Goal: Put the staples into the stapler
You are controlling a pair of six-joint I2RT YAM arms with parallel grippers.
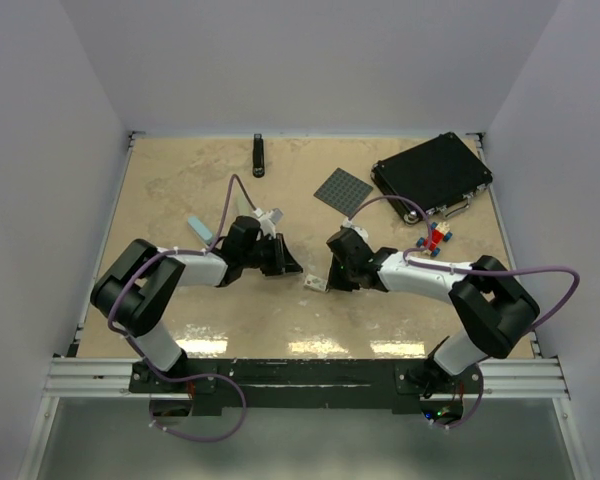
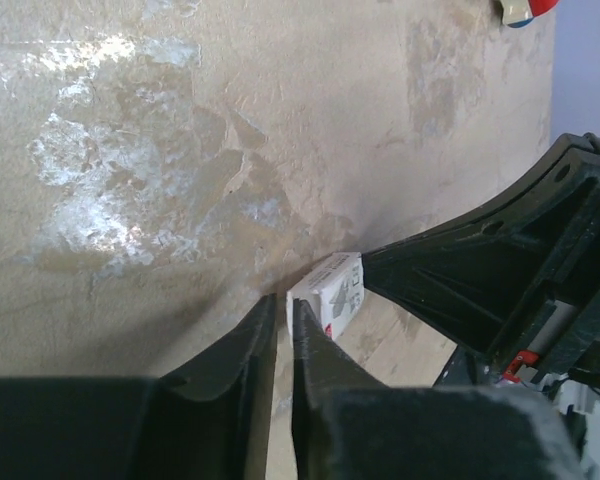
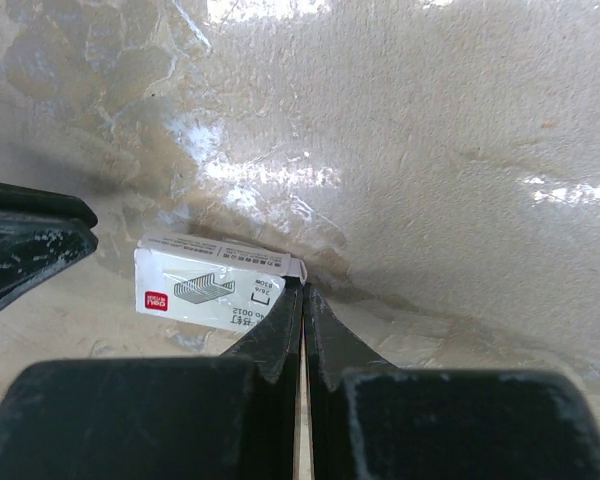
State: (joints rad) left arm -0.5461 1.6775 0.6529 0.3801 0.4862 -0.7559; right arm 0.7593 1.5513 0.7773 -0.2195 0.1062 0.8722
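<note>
While we flank the small white cardboard staple box [image 3: 210,290], left jaws barely parted, right jaws shut.

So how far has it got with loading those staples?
Barely started. Done: nothing visibly loaded; the staple box lies on the table. In hand: both grippers are at the box, the right gripper shut at its end, the left gripper barely parted beside it. Left: opening it and filling the stapler, which lies at the far edge of the table.
</note>
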